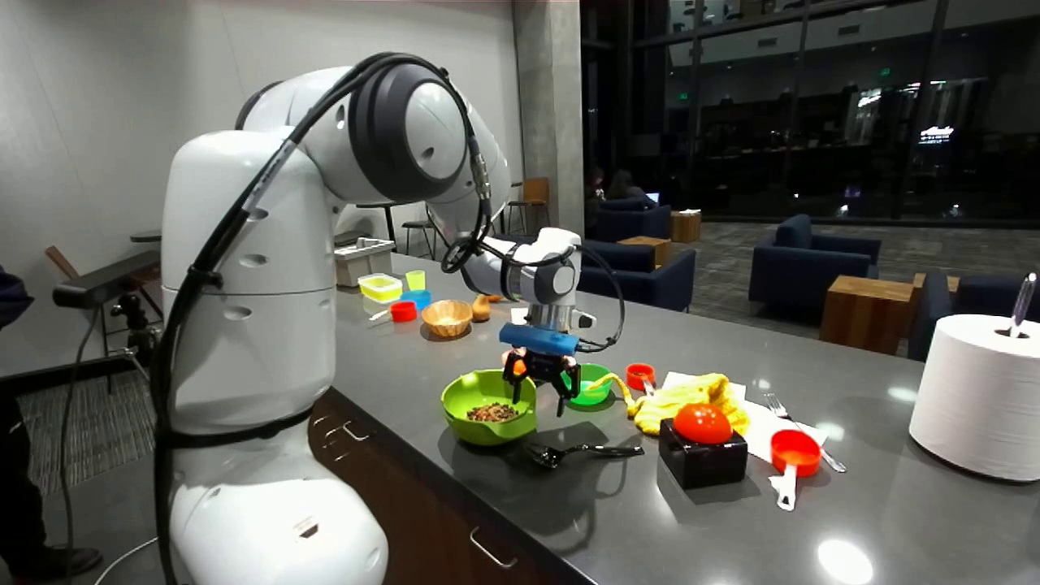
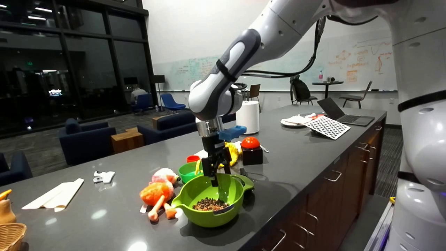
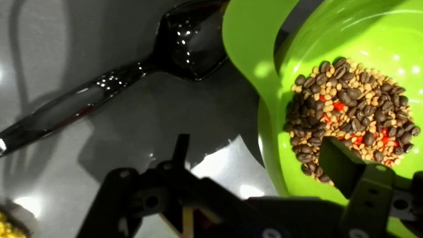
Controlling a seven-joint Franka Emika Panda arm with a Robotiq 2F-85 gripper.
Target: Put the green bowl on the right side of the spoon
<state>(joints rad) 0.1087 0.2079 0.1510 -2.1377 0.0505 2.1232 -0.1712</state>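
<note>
Two fingers (image 3: 340,167) wide apart, 1 over grn bowl (image 2: 212,220) nr spoon (image 3: 130,71); whiteboard txt (image 2: 352,75) illeg.

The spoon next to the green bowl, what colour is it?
The spoon is shiny black; it shows best in the wrist view.

Beneath my parted jaws, the green bowl (image 3: 373,43) runs out of the wrist view at top and right, partly masked by the jaws themselves. Near them, the spoon (image 3: 132,74) loses its handle end to the left edge and its tip to the bowl's handle; I cannot tell whether the two touch. Yellow cloth (image 3: 10,228) to one side is cropped to a scrap. In an exterior view, jaws and bowl screen most of an orange plush toy (image 1: 520,368) from me; well apart from the jaws, a paper roll (image 1: 971,398) and a person (image 1: 16,504) are cut off. Beyond the jaws in an exterior view, whiteboard writing (image 2: 352,75) is too small to read.
</note>
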